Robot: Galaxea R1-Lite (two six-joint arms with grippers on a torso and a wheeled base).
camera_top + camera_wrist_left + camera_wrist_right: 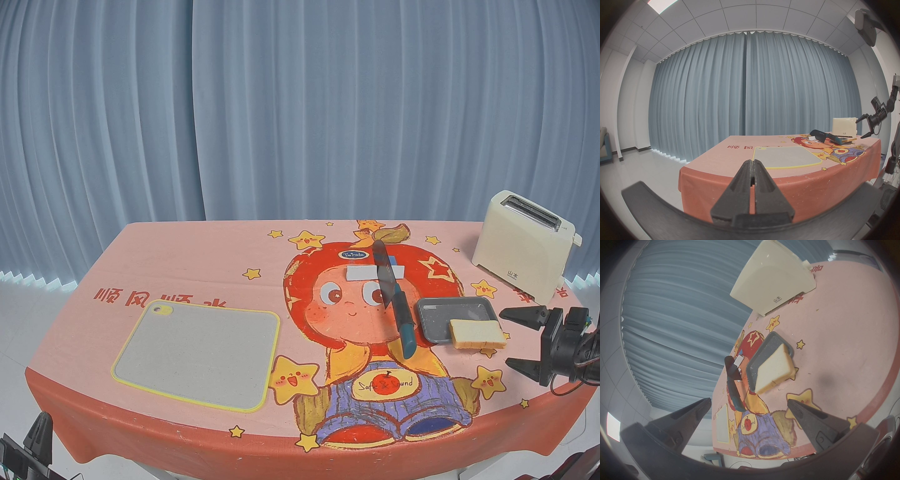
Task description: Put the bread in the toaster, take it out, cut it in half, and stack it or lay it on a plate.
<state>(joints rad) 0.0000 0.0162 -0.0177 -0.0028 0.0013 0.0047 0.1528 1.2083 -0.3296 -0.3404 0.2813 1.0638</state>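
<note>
A slice of bread [477,333] lies on the near right corner of a small grey plate [445,309], partly overhanging it; the right wrist view has the bread [773,369] on the plate [762,353] too. The cream toaster [524,244] stands at the table's far right, slot up. A knife [394,295] with a dark blade and teal handle lies left of the plate. My right gripper [517,340] hangs open just right of the bread, fingers pointing at it. My left gripper [752,190] is shut, low off the table's front left corner.
A grey cutting board [199,352] with a yellow rim lies on the left half of the table. The tablecloth is pink with a cartoon print. The table edge runs close behind my right gripper. Blue curtains hang behind the table.
</note>
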